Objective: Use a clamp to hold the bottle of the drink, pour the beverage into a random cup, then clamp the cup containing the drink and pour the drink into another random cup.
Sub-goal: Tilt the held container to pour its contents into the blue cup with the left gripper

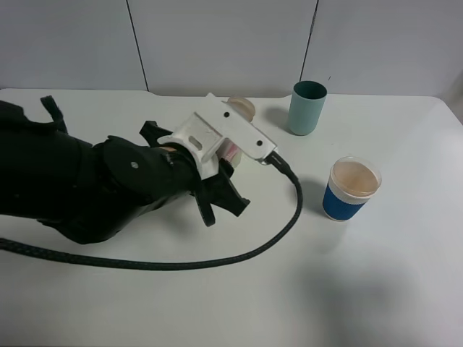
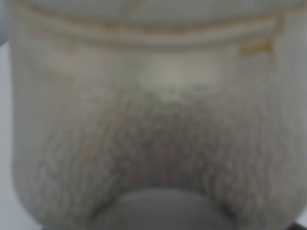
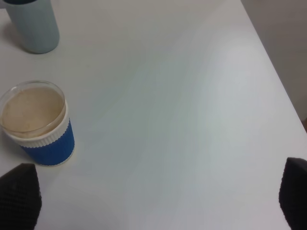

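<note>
Bottle (image 1: pixel 242 108) sits at upper centre of the high view, clamped in the left hand (image 1: pixel 227 153) above the tabletop (image 1: pixel 376 289). To its right stands the teal cup (image 1: pixel 307 107). Lower right is the blue-banded cup (image 1: pixel 353 189), holding pale brown drink (image 1: pixel 354 178). The right hand (image 3: pixel 156 203) is spread wide apart.

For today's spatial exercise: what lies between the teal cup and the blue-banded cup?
Only bare table between the teal cup and the blue-banded cup, shown in the exterior high and right wrist views.
</note>
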Tool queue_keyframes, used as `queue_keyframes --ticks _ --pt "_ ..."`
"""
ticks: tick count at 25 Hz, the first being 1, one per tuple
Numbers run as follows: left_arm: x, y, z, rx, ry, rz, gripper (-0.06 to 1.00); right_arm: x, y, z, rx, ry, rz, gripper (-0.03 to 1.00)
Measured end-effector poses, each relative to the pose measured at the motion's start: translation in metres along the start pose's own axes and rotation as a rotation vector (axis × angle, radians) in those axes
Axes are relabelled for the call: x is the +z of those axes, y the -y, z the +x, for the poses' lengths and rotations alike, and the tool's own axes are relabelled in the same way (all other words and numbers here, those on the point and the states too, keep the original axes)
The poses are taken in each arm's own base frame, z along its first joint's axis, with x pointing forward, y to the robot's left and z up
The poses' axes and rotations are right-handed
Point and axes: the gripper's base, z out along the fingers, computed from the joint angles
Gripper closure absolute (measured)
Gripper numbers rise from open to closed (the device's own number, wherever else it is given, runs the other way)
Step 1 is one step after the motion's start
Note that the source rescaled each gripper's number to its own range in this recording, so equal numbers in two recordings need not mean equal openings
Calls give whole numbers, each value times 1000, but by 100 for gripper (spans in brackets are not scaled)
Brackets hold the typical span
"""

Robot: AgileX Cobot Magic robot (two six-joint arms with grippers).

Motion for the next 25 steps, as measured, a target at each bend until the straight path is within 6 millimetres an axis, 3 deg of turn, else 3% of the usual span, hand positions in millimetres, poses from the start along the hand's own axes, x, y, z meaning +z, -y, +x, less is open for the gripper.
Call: queue_keyframes --ticks 8,19,25 --pt "19 15 -33 -56 32 -5 93 0 0 0 0 0 0 -3" --pt "27 47 -50 -26 9 1 93 0 0 0 0 0 0 -3" --pt "47 64 -64 39 8 -4 93 0 0 0 0 0 0 -3"
